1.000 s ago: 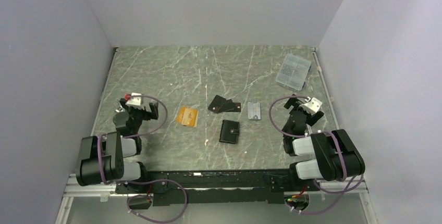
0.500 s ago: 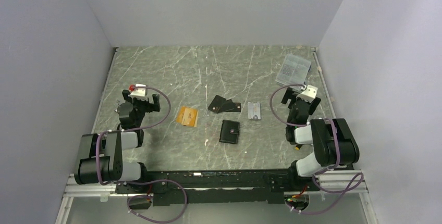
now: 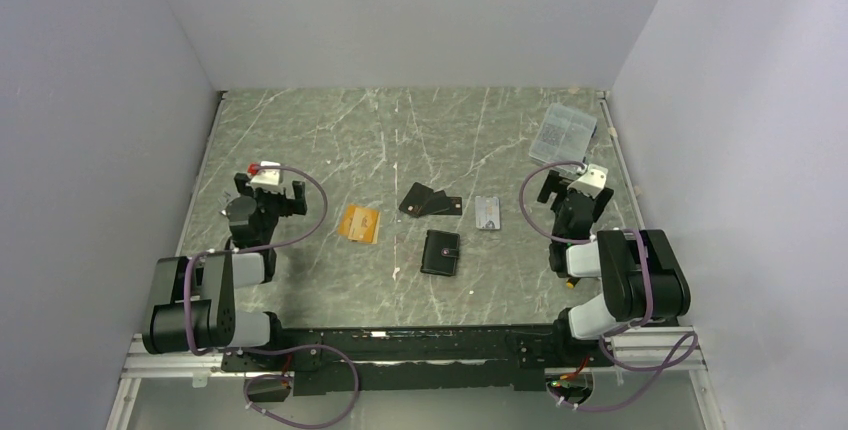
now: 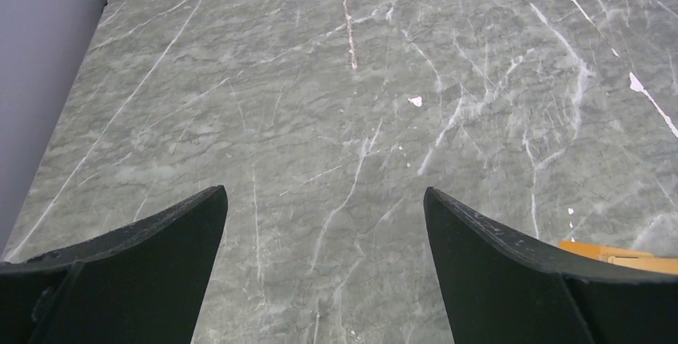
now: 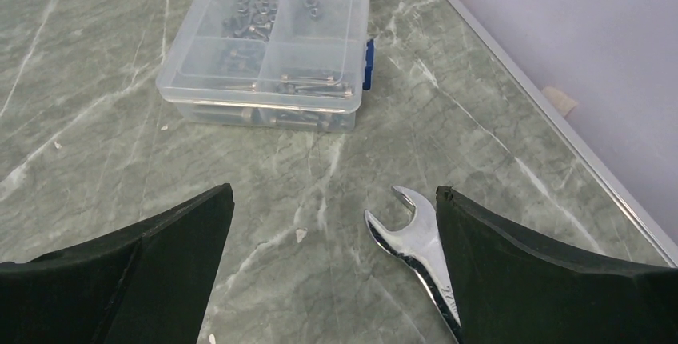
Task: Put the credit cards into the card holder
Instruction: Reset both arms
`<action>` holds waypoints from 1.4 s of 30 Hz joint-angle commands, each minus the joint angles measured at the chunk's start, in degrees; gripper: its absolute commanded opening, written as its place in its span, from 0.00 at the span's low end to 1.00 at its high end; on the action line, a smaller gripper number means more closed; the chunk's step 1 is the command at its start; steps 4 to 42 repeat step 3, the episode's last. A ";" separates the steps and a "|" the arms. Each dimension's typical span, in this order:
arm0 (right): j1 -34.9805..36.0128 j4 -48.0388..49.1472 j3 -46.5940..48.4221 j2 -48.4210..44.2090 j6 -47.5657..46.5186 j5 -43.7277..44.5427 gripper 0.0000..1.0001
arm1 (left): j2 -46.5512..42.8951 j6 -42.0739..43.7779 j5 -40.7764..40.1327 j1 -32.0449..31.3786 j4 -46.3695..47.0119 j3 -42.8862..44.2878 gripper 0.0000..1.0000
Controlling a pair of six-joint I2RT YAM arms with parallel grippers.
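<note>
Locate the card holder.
In the top view, the card holder lies closed near the middle of the table, just nearer the arms than the three black cards, between the orange card on its left and the silver card on its right.

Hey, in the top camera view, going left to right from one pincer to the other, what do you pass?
Left pincer → orange card → black cards → silver card → right pincer. The holder lines up with the black cards, so it is left out.
</note>
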 commanded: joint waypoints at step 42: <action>0.03 1.41 -0.29 -1.38 0.83 -0.91 1.00 | -0.63 0.64 -2.02 -1.08 0.70 0.10 0.99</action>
